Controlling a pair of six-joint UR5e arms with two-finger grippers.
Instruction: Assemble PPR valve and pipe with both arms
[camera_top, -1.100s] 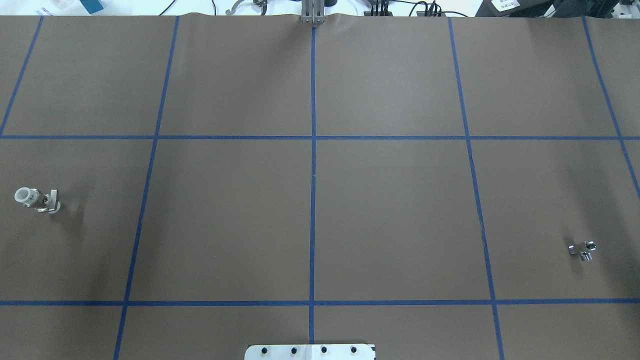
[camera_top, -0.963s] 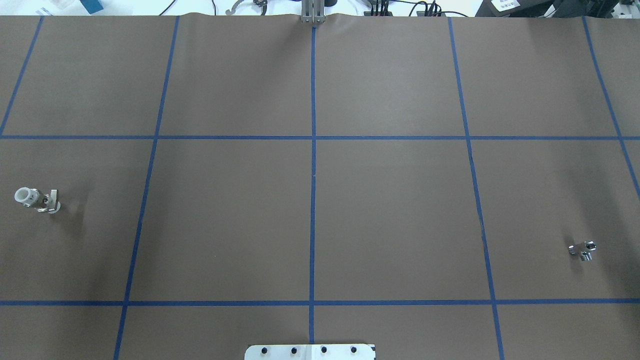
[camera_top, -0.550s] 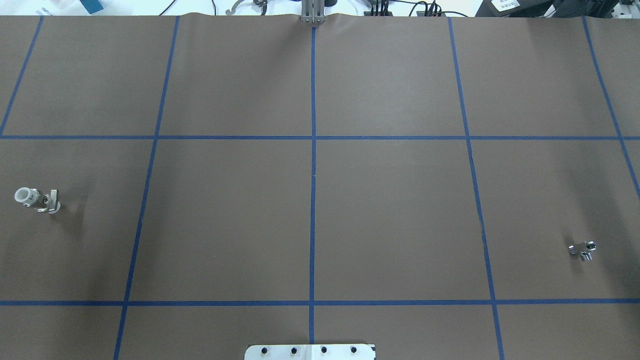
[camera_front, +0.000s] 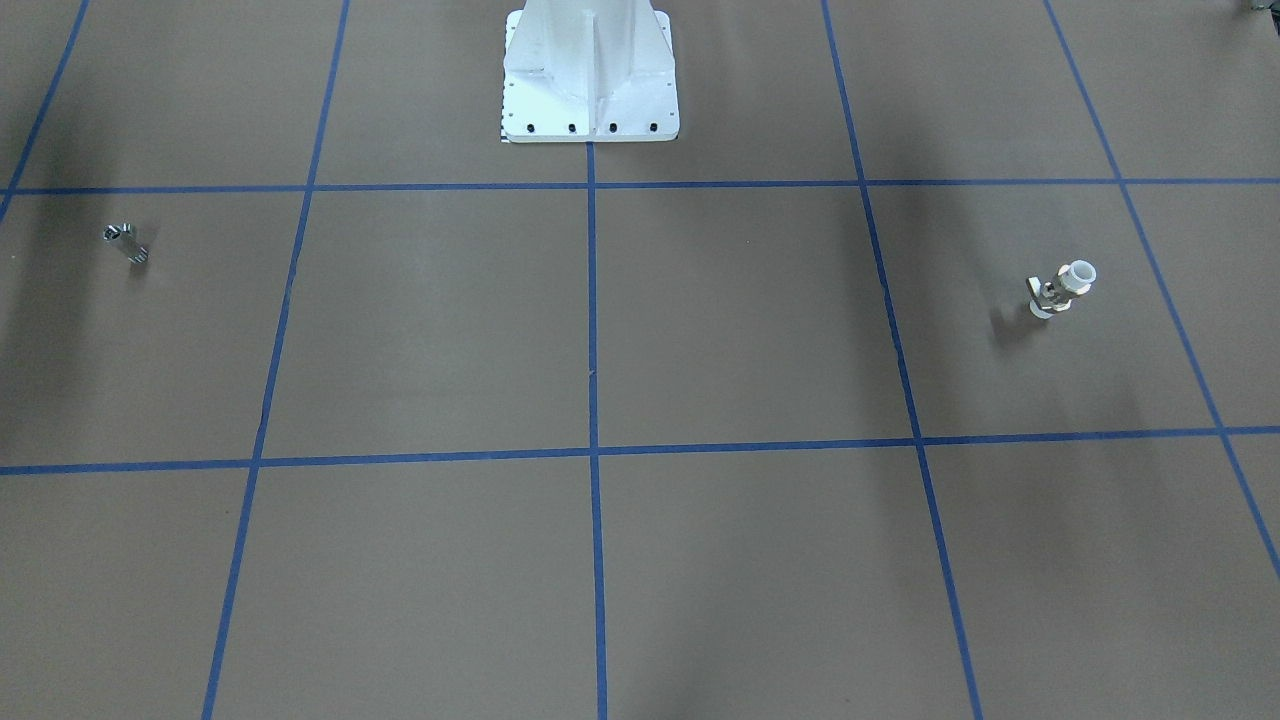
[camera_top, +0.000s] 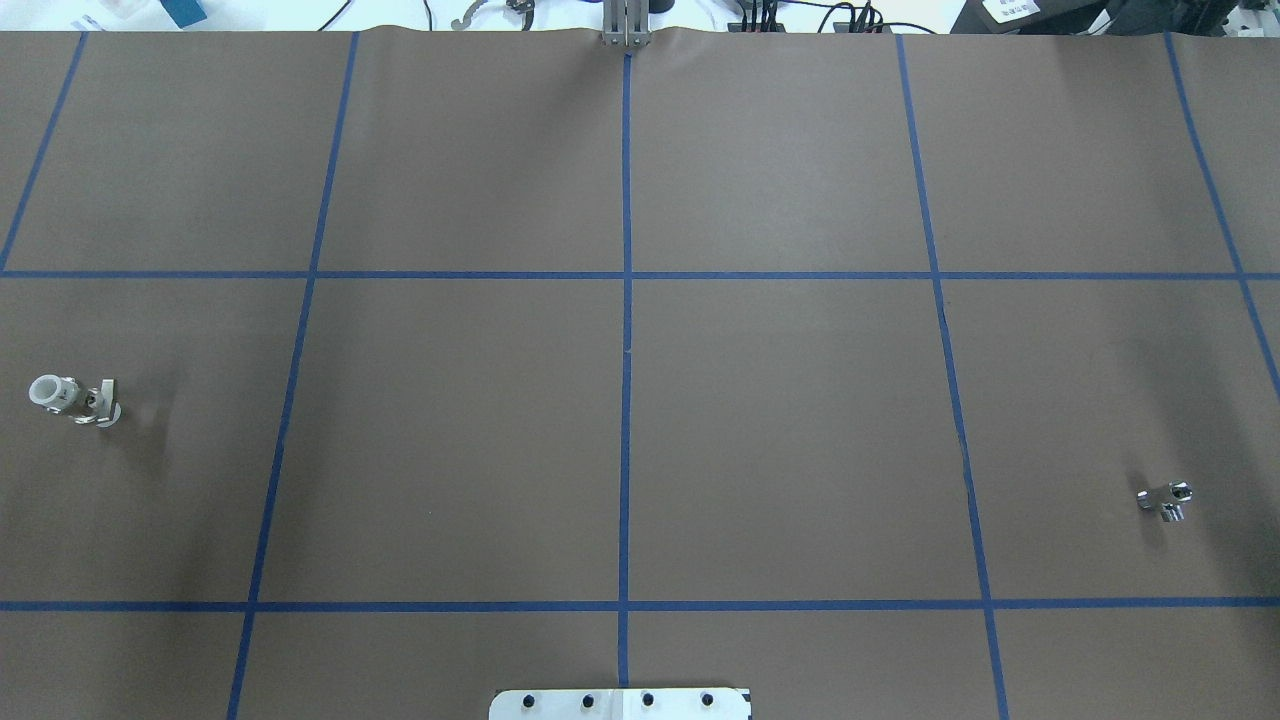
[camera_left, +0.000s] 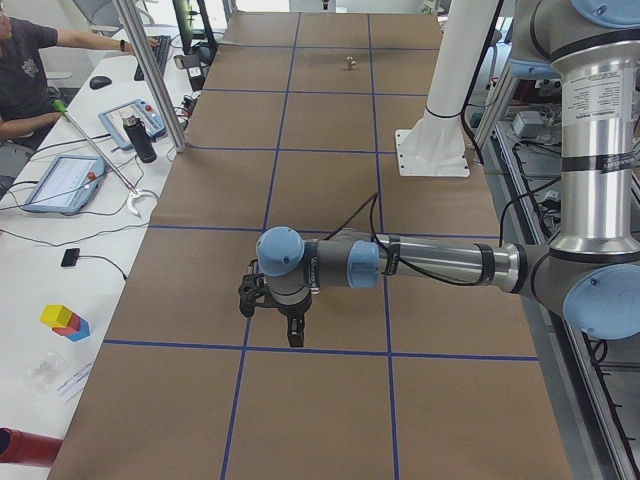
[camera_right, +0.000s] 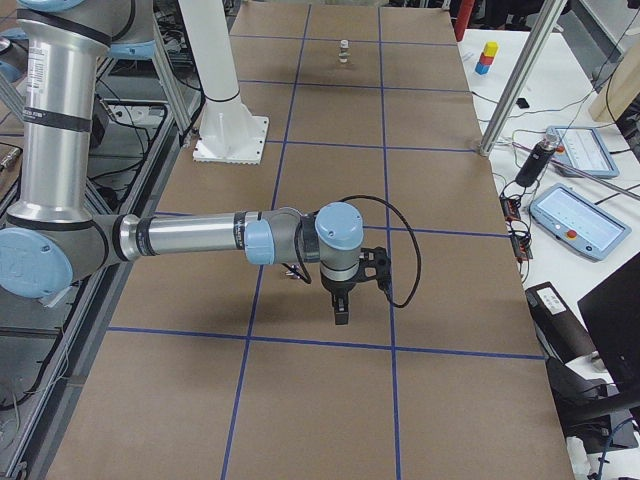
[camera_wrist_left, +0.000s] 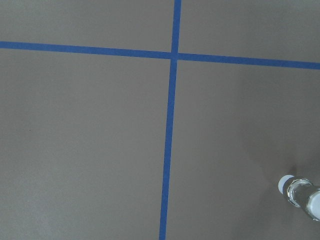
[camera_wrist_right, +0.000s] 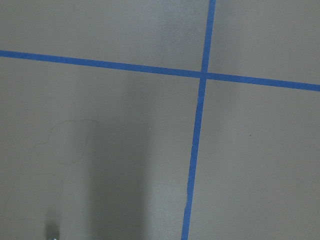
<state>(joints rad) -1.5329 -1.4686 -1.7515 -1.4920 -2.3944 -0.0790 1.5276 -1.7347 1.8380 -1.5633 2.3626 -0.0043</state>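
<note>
Currently: valve (camera_top: 72, 398) lies far left on the table (camera_top: 780, 420), pipe (camera_top: 1165, 500) far right, well apart. Above them hang left pincer (camera_left: 285, 325) and right pincer (camera_right: 341, 315); open or closed, cannot tell. Risk: an off-centre pinch could roll the pipe away.

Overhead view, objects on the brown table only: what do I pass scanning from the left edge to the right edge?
PPR valve → white base plate at the bottom edge → pipe. No arm or gripper appears in this view.
</note>
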